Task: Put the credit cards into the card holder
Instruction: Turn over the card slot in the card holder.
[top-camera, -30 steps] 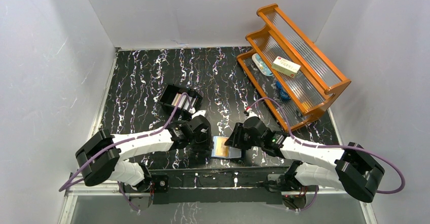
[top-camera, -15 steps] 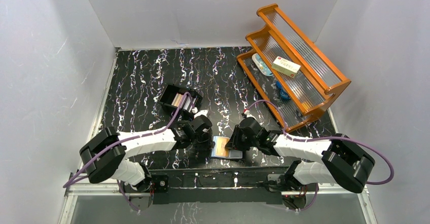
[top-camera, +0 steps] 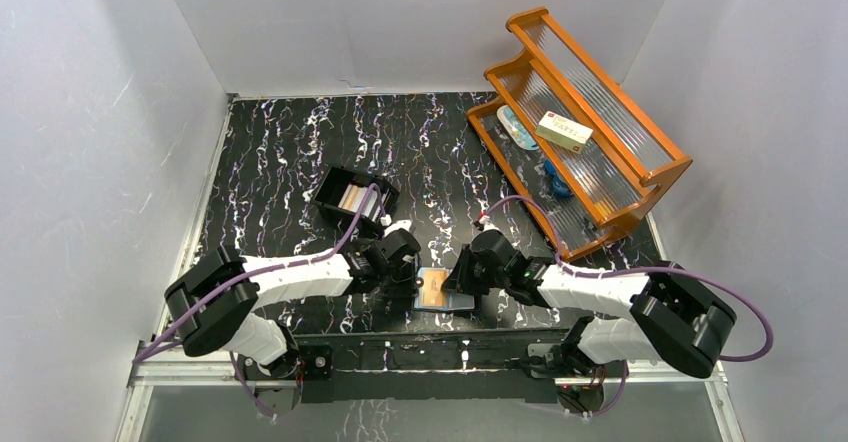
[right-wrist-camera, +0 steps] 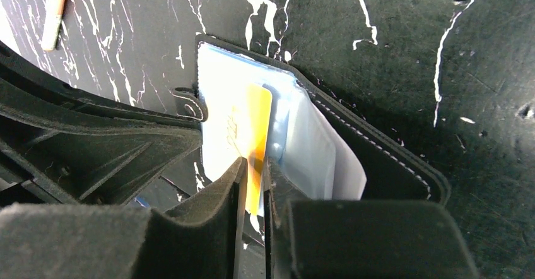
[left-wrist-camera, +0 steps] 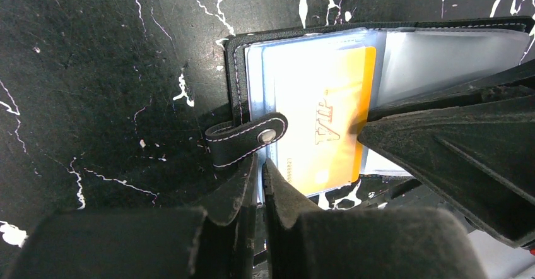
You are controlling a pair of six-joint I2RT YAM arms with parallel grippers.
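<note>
Right wrist: my right gripper (right-wrist-camera: 253, 168) is now part open at the edge of the thin orange plastic card (right-wrist-camera: 260, 121).
Meanwhile my left gripper (left-wrist-camera: 260, 178) has just shut by the black leather card holder (left-wrist-camera: 235, 71); insertion can probably start.

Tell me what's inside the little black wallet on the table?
An orange VIP card lies among the card holder's clear sleeves, with the right gripper part open at its edge. That gripper hides its near edge, and any cards beneath it are covered.

The top view looks steeply down over the whole counter (top-camera: 280, 152) from its near edge. Both wrist views sit close, sharing the open card holder (left-wrist-camera: 404, 58) (right-wrist-camera: 322, 146) and orange credit card (left-wrist-camera: 322, 102) (right-wrist-camera: 257, 124) from opposite sides.
</note>
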